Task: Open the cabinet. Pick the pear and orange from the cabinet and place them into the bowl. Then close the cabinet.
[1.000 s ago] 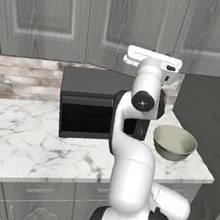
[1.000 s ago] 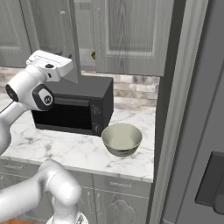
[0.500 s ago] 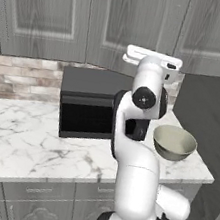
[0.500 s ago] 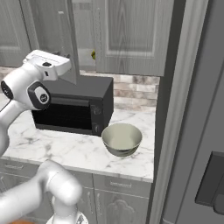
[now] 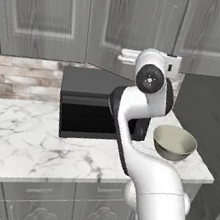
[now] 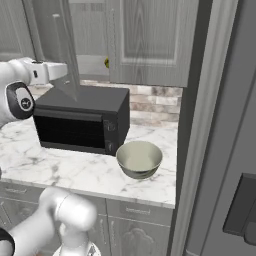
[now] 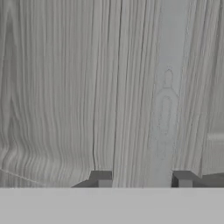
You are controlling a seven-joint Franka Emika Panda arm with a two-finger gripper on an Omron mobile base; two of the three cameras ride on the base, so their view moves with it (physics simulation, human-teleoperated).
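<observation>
Left base view: the arm reaches up so the gripper [image 5: 176, 67] sits at the lower edge of the cabinet [image 5: 132, 19], above the microwave [image 5: 99, 108]. The door panel looks swung outward toward the robot there. The bowl [image 5: 174, 142] stands on the counter [image 5: 21, 138] below and a little to the right of the hand, just beside the microwave.

Right base view: the left cabinet door [image 6: 65, 50] stands partly open, its edge angled out over the microwave, with the hand [image 6: 47, 72] against its lower part. In the gap beyond the hand, on the shelf, a small yellow-green spot is likely the pear [image 6: 106, 62]. The bowl is well below and right of the hand.

Hand view: two dark fingertips [image 7: 101, 178] rise at the bottom, partly open, with wood-grain door close in front and between them. Whether they pinch the door or its handle I cannot tell.

Judgement: the door is stiff and hinged, best moved by its edge or slim handle along its arc. The pear is light, smooth and round, likely to roll, so take it across its widest part with gentle pressure
</observation>
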